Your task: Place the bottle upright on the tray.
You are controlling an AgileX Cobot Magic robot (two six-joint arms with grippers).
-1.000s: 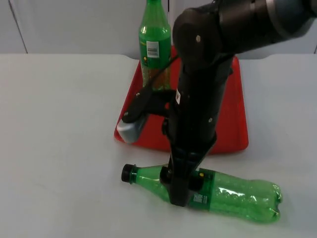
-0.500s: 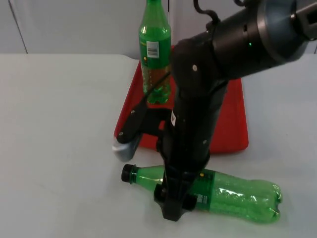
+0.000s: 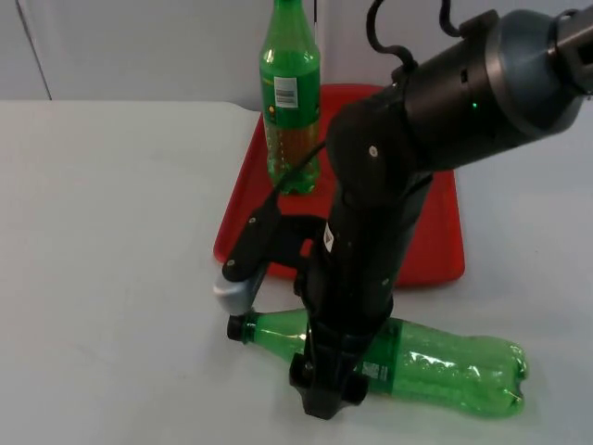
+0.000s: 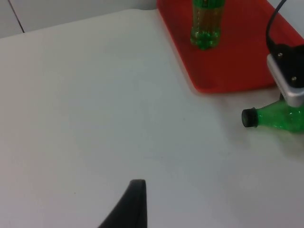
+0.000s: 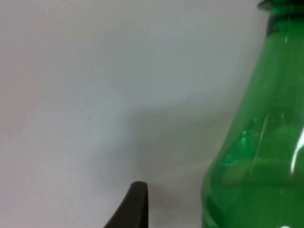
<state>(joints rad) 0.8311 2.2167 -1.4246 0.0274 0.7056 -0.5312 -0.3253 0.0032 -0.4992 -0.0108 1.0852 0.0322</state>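
- The white table lies bare to the left of the tray.
- The red tray has its near edge just beyond the lying bottle; much of its floor is hidden by the right arm.
- The lying green bottle rests on its side on the table in front of the tray, black cap pointing left.
- A second green bottle stands upright on the tray's left side.
- The right gripper is down over the lying bottle's shoulder; whether it grips, I cannot tell.
- The left gripper waits above bare table, spread unclear.
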